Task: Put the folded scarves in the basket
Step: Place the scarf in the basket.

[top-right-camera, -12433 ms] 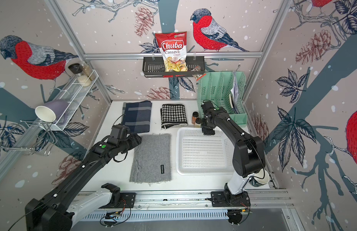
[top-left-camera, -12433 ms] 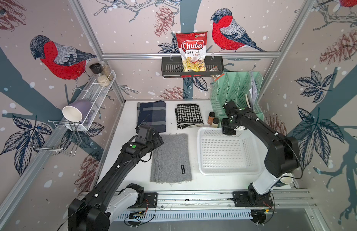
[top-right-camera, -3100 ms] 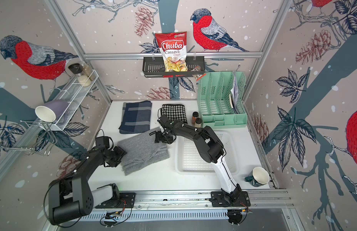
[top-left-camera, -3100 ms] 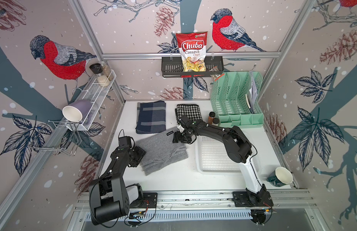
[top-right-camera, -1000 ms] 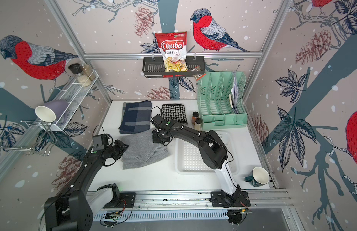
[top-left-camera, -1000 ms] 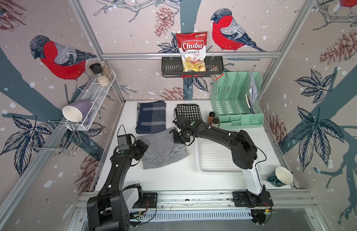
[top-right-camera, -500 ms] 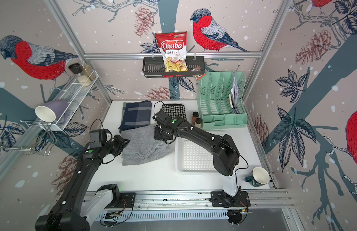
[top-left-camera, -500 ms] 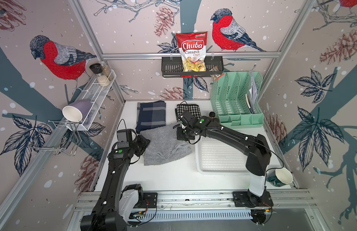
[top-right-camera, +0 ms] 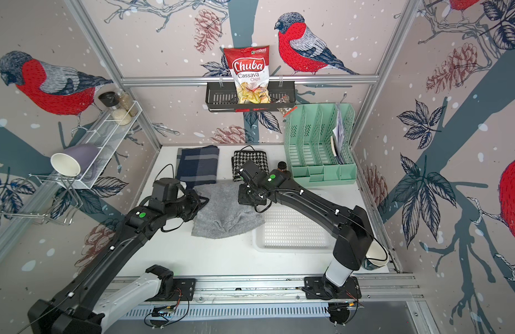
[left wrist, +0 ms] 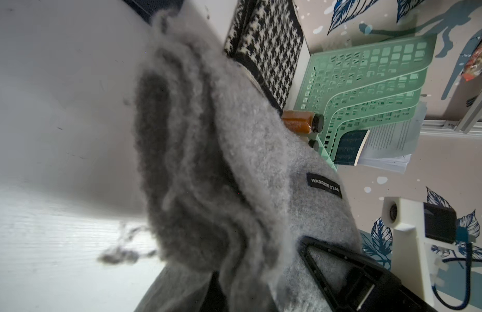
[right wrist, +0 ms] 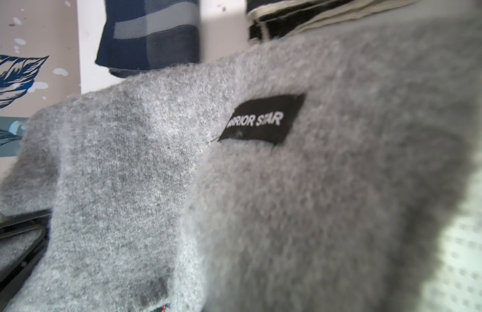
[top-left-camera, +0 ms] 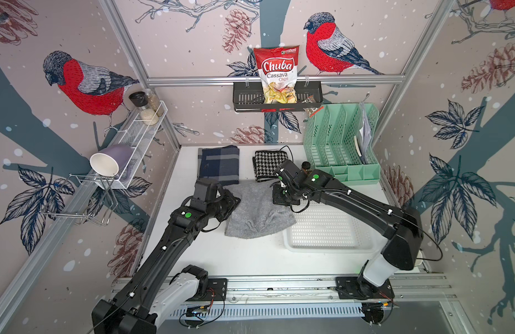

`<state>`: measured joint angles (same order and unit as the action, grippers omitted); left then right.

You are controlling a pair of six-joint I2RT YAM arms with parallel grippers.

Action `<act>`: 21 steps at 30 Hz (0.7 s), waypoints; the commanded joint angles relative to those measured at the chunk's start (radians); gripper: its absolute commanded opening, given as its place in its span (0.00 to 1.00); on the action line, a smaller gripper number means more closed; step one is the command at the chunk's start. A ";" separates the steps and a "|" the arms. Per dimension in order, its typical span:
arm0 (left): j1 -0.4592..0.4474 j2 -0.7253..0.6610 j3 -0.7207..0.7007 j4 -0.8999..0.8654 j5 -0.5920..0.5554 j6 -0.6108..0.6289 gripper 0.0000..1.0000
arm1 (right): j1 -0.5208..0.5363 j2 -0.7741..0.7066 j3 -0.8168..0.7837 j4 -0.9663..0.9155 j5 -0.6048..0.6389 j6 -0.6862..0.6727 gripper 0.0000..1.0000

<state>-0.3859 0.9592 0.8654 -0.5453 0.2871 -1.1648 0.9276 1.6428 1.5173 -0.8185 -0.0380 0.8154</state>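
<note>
The folded grey scarf [top-left-camera: 256, 214] [top-right-camera: 224, 215] hangs lifted between both grippers, sagging in the middle, and its black label shows in the wrist views [left wrist: 323, 186] [right wrist: 261, 118]. My left gripper [top-left-camera: 234, 201] [top-right-camera: 203, 201] is shut on the scarf's left edge. My right gripper [top-left-camera: 275, 196] [top-right-camera: 242, 198] is shut on its far right corner. The white perforated basket [top-left-camera: 328, 248] [top-right-camera: 294, 245] lies on the table to the right, and the scarf's right edge overhangs its near left rim. In the wrist views the fabric hides most of the jaws.
A navy plaid scarf [top-left-camera: 218, 164] and a houndstooth scarf [top-left-camera: 269, 164] lie at the back of the table. A mint file organiser [top-left-camera: 337, 144] and a small brown bottle [top-left-camera: 305, 166] stand at back right. A mug [top-right-camera: 374, 257] sits behind the right arm's base.
Both grippers have carried the scarf up and to the right. Its right edge now reaches over the basket's left rim.
</note>
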 commanded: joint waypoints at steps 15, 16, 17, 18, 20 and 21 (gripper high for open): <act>-0.477 0.373 0.227 0.206 -0.216 -0.183 0.00 | -0.222 -0.366 -0.278 -0.193 0.146 -0.036 0.00; -0.494 0.395 0.237 0.215 -0.218 -0.187 0.00 | -0.248 -0.383 -0.294 -0.201 0.148 -0.047 0.00; -0.510 0.417 0.245 0.226 -0.217 -0.190 0.00 | -0.275 -0.407 -0.309 -0.209 0.151 -0.060 0.00; -0.522 0.434 0.253 0.234 -0.216 -0.197 0.00 | -0.299 -0.427 -0.318 -0.216 0.154 -0.071 0.00; -0.551 0.475 0.276 0.247 -0.218 -0.203 0.00 | -0.352 -0.456 -0.342 -0.226 0.159 -0.096 0.00; -0.561 0.494 0.290 0.249 -0.220 -0.203 0.00 | -0.377 -0.466 -0.352 -0.228 0.155 -0.109 0.00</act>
<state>-0.9165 1.4124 1.1202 -0.3576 0.0715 -1.3582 0.6022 1.2079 1.1873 -1.0248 0.0803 0.7582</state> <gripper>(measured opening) 0.104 0.126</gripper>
